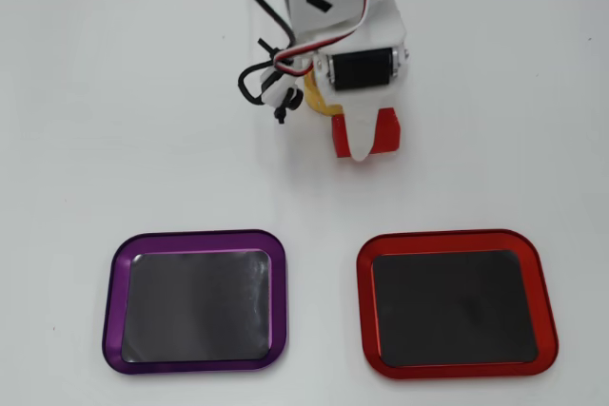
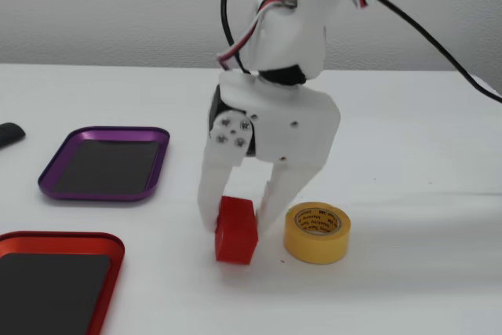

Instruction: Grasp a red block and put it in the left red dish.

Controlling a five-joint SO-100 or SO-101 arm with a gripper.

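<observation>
Overhead view first: your white arm [image 1: 347,7] comes in from the top edge, and the hand [image 1: 366,145] points down at the bench [image 1: 95,92]. One white finger [image 1: 360,135] covers the middle of the red block [image 1: 388,132], so you only get red showing on either side of it. A sliver of the yellow tape roll [image 1: 314,100] peeks out from under the wrist, just left of the block in this view. The black servo [image 1: 363,68] sits on top, with cables [image 1: 262,73] looping off to the left. Lower down, well apart from the hand, you've got the two dishes side by side: the purple dish [image 1: 119,282] on the left and the red dish [image 1: 538,282] on the right here. Both have a dark flat inside with nothing in them.

Fixed view, from the side: you can see both fingers [image 2: 210,186] coming down on either side of the red block [image 2: 235,231], and they're closed in narrow against it, so the hand [image 2: 239,217] is gripping the block. The block looks tilted, and I can't tell for sure if its bottom corner touches the bench [image 2: 408,154]. The yellow tape roll [image 2: 317,233] lies flat just beside the block on its right, near the other finger. In this view the purple dish [image 2: 161,158] is further back on the left, and the red dish [image 2: 114,260] is at the bottom left corner, cut off by the edge. A small dark object [image 2: 9,134] pokes in at the far left; too little of it shows to name.
</observation>
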